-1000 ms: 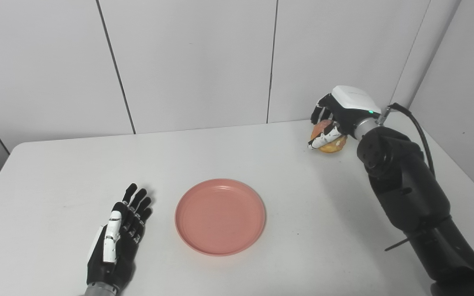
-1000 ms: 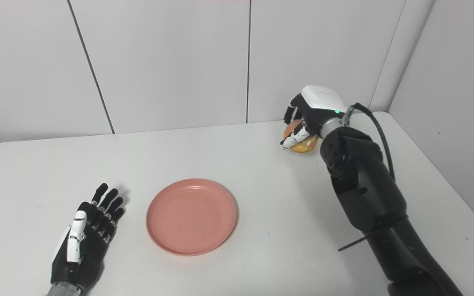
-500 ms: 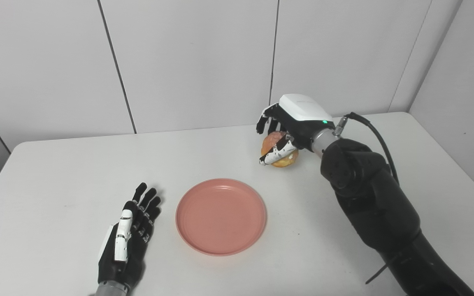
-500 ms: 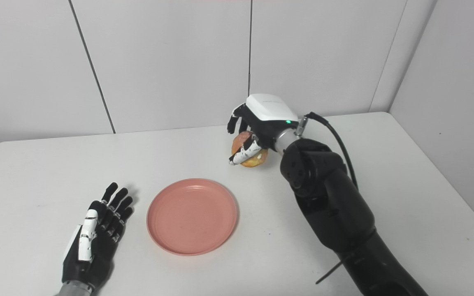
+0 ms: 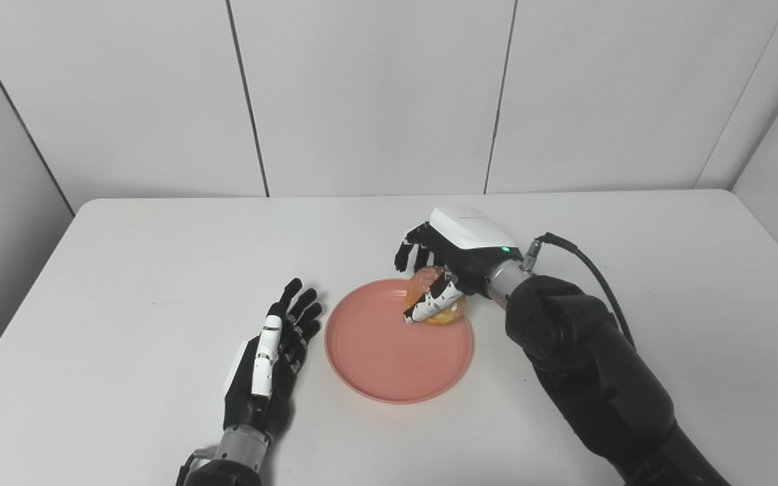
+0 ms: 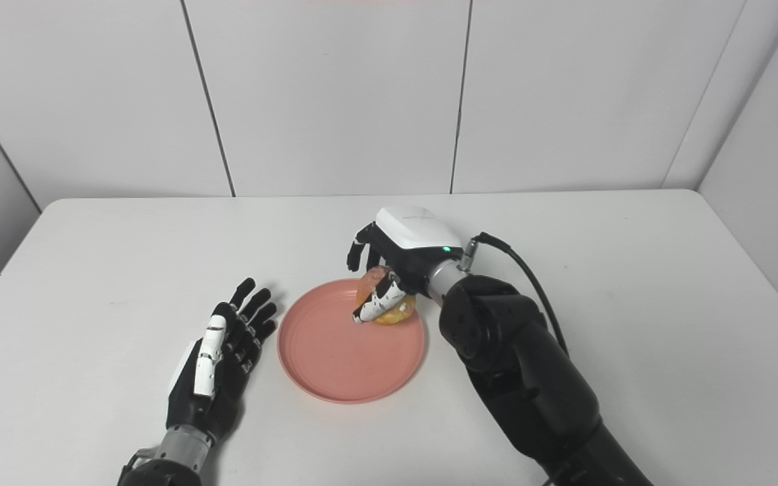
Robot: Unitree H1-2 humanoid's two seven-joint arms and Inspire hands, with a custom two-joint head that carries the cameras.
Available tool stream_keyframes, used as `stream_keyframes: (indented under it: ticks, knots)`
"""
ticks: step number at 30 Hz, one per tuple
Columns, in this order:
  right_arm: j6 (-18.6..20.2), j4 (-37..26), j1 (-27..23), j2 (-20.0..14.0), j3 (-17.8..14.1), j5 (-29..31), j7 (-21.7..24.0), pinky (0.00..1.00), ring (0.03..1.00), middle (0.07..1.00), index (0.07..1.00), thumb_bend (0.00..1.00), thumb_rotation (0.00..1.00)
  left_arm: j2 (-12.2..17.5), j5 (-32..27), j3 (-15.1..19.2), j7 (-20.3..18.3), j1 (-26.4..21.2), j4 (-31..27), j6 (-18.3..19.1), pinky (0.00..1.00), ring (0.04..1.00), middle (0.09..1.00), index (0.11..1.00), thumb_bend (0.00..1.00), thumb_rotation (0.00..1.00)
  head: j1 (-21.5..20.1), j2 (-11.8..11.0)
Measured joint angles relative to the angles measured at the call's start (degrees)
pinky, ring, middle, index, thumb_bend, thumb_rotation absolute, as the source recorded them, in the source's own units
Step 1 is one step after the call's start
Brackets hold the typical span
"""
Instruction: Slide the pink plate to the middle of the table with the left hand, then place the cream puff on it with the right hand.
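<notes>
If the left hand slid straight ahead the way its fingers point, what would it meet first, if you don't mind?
The left hand lies open beside the pink plate, fingers pointing toward the table's far side and slightly right. That line looks free across the bare table; it probably passes just left of the plate's rim, though depth is unclear.

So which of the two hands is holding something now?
The right hand: its fingers are closed on the cream puff above the far right part of the pink plate. The left hand lies open beside the plate, holding nothing.

Bare table (image 5: 159, 270) surrounds plate (image 5: 389, 364); left hand (image 5: 271, 364) beside.
</notes>
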Motion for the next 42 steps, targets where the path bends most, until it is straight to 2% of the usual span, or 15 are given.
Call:
stream_keyframes:
  ticks: [11,18,32,34,38,39,41,42]
  knots:
    - [-2.3,3.8,0.9,0.7,2.4,0.4,-1.4,0.31,0.361,0.474,0.557,0.51,0.0,-0.9,4.1,-1.1,2.3,0.7,-1.3,0.7,0.92,0.921,0.921,0.909,0.47,1.0,1.5,1.0]
    - [-2.8,7.1,1.5,1.5,2.8,0.8,-3.1,0.29,0.361,0.471,0.55,0.51,0.0,-2.3,6.3,-1.5,4.2,1.4,-2.5,1.2,0.96,0.937,0.932,0.926,0.45,1.0,1.8,1.8]
    - [-6.5,11.7,1.5,2.3,3.6,2.1,-8.7,0.27,0.353,0.463,0.556,0.51,0.0,-3.2,11.6,-3.4,5.8,4.0,-2.1,-4.7,0.92,0.918,0.931,0.937,0.43,1.0,2.3,1.9]
    - [-6.8,11.7,1.5,2.3,3.9,2.1,-9.2,0.25,0.391,0.512,0.502,0.51,0.0,-3.3,12.4,-3.5,6.0,4.5,-2.1,-5.5,0.92,0.918,0.93,0.937,0.43,1.0,2.4,1.9]
    - [-7.1,11.0,1.6,1.8,4.9,1.5,-9.3,0.24,0.4,0.522,0.494,0.52,0.0,-3.4,12.6,-3.6,6.4,4.6,-1.9,-6.2,0.92,0.917,0.931,0.939,0.42,1.0,2.5,2.0]
    - [-7.1,10.6,1.6,1.5,5.2,1.1,-9.2,0.28,0.408,0.532,0.495,0.52,0.0,-3.5,12.6,-3.7,6.4,4.6,-1.8,-6.3,0.92,0.916,0.93,0.938,0.43,1.0,2.6,2.0]
    - [-7.1,8.7,1.8,0.8,5.9,0.1,-7.7,0.4,0.552,0.677,0.496,0.52,0.11,-3.6,12.6,-3.7,6.5,4.6,-1.7,-6.6,0.92,0.917,0.931,0.937,0.43,1.0,2.6,2.0]
    - [-7.1,7.8,1.9,0.5,6.3,-0.1,-6.7,0.41,0.575,0.703,0.606,0.63,0.12,-3.7,12.6,-3.7,6.5,4.6,-1.7,-6.6,0.92,0.918,0.931,0.937,0.44,1.0,2.7,2.1]
